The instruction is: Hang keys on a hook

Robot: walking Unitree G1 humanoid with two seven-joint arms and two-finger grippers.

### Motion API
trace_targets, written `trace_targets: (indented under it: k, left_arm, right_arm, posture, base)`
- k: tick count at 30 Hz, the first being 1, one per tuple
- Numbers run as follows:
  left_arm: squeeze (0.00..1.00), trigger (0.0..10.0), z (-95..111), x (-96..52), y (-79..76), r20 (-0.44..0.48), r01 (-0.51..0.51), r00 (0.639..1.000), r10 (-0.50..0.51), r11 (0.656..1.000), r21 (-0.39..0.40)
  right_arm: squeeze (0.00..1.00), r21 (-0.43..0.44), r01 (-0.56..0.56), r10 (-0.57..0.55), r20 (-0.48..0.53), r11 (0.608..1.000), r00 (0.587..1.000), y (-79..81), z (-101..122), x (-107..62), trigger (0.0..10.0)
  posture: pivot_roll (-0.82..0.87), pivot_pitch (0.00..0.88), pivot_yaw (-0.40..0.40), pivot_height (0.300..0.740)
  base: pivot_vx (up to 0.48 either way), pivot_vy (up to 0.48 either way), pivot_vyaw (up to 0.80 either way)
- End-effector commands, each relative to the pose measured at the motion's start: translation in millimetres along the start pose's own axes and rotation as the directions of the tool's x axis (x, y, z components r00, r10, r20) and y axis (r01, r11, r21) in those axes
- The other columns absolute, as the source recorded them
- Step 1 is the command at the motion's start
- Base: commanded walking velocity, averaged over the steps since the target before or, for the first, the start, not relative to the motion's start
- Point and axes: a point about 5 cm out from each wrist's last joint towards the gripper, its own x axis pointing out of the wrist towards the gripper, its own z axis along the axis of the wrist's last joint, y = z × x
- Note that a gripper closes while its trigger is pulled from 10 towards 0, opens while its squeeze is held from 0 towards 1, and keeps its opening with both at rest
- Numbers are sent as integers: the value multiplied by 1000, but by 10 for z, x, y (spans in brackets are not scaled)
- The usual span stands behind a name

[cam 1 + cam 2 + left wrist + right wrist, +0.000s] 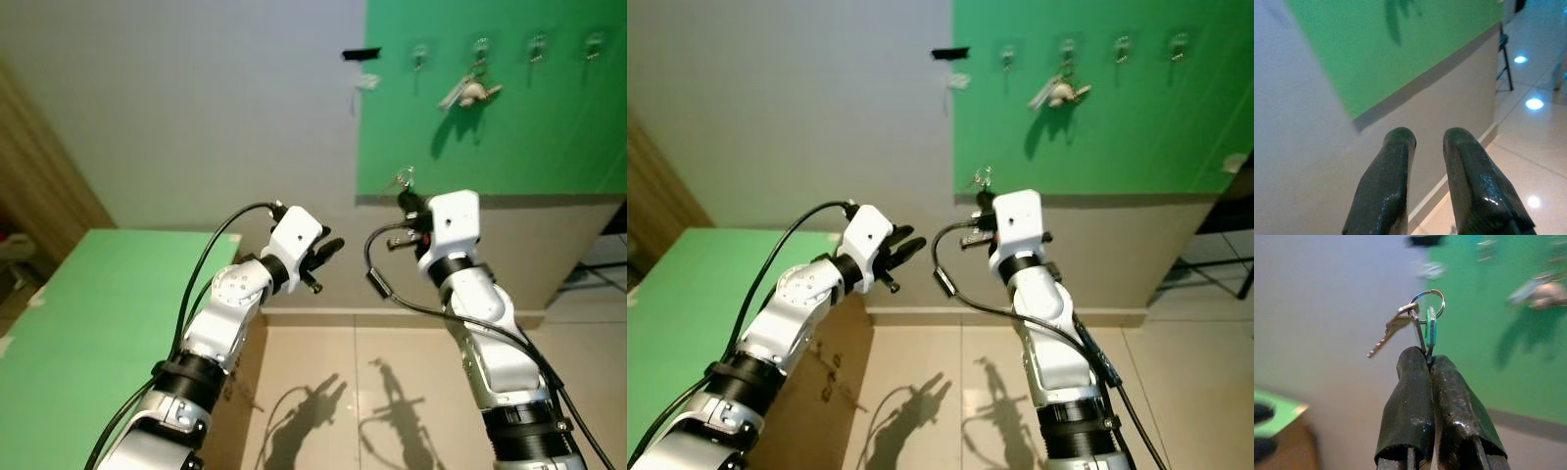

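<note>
The right gripper is pinched tight on the keys, its two black fingers pressed together with the ring and a green-headed key standing clear above the tips and a silver key splayed to one side. From the head camera that detail shrinks to a small glint at the centre of the frame, held up just above the lower edge of the green wall panel.

The left gripper sits lower and left of centre, holding nothing; its wrist camera shows the two fingers parted with a gap between them, aimed at the wall and a patch of shiny floor.

Along the upper right of the head view runs a row of hooks on the green panel. One of them already carries another bunch of keys; the hook to its left is bare. Open air lies between the held keys and the hooks. At lower left is a green table, its edge close beside the left arm.
</note>
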Motion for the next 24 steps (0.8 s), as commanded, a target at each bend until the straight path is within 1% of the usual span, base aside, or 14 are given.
trace_targets:
  k: [1, 12, 21, 24]
  left_arm:
    - [0, 10000, 52, 44, -28, 5, 22, 1000, -22, 999, 26]
    - [0, 10000, 68, 62, -52, 7, 40, 999, -40, 999, 35]
    - [0, 10000, 61, 67, -69, 2, 48, 999, -48, 998, 51]
    - [0, 10000, 44, 67, -53, -13, 39, 999, -38, 998, 53]
  right_arm:
    - [0, -3, 40, -40, 2, 999, 999, -73, 1, 9, 0]
    - [0, -20, 44, -43, 17, 999, 999, -115, 35, 60, 0]
    - [0, -4, 36, -36, 16, 999, 999, -125, 80, 93, 0]
    - [0, -6, 29, -29, 28, 1000, 999, -135, 130, 125, 0]
  posture:
    - [-164, 0, 94, 740]
    - [-165, 0, 93, 740]
    - [-164, 0, 98, 740]
    - [-162, 0, 101, 740]
  base:
    - [480, 0, 0]
    - [480, 0, 0]
    - [480, 0, 0]
    - [0, 0, 0]
